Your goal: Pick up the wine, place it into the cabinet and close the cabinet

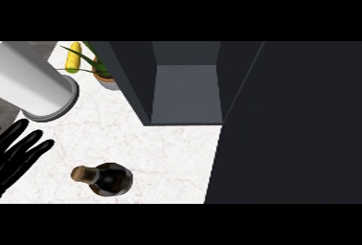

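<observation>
The left hand (20, 150) is resting at the left edge, fingers straight and slightly apart, holding nothing. To their right the wine (106, 179) is standing untouched on the counter (155, 148); beyond it the cabinet (185, 91) is standing open.

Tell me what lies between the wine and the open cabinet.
Nothing: in the head view, only bare counter lies between the wine and the cabinet.

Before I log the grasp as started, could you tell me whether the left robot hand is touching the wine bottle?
Apart. The head view shows bare counter between the left robot hand, fingers straight, and the wine bottle.
</observation>
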### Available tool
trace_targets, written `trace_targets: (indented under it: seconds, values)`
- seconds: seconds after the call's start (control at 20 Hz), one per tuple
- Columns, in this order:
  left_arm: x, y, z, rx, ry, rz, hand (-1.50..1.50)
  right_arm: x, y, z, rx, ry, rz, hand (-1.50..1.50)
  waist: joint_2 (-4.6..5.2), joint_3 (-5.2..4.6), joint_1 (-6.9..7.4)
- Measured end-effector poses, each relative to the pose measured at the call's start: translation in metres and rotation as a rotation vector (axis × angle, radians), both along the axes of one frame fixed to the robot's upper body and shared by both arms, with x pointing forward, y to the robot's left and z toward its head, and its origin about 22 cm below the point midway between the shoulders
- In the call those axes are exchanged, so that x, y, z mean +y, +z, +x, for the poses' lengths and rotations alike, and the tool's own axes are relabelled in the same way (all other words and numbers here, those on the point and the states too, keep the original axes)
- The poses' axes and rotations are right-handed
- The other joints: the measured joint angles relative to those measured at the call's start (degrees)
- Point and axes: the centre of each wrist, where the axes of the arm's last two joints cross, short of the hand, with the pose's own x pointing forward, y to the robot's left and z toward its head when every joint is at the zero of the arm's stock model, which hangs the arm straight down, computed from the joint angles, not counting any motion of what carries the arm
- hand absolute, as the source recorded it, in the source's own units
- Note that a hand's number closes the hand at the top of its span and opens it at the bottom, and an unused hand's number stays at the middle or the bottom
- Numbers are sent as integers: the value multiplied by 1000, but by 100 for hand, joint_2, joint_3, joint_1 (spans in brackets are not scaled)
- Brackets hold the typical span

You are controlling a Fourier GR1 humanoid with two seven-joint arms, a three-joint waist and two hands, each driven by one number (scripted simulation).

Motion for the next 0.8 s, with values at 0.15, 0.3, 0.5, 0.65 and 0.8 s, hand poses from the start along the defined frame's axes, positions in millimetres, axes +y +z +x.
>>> trace_targets:
  seconds: [0.15,0.3,0.5,0.65,0.8]
  values:
    - [-3,-7,5,-10,4,18,-150,4,4,1,-5,8,7,-150,2,-2,-16]
    - [-6,-19,9,-7,6,32,-150,5,5,-1,4,11,-1,-150,1,-3,-33]
    - [-6,-35,15,6,10,46,-150,9,8,-1,13,22,-6,-150,-1,-4,-38]
    - [-10,-42,19,7,27,55,-150,8,10,0,13,12,-23,-150,1,-3,-38]
    - [-4,-61,23,20,42,64,-150,7,11,0,16,4,-33,-150,-1,-4,-46]
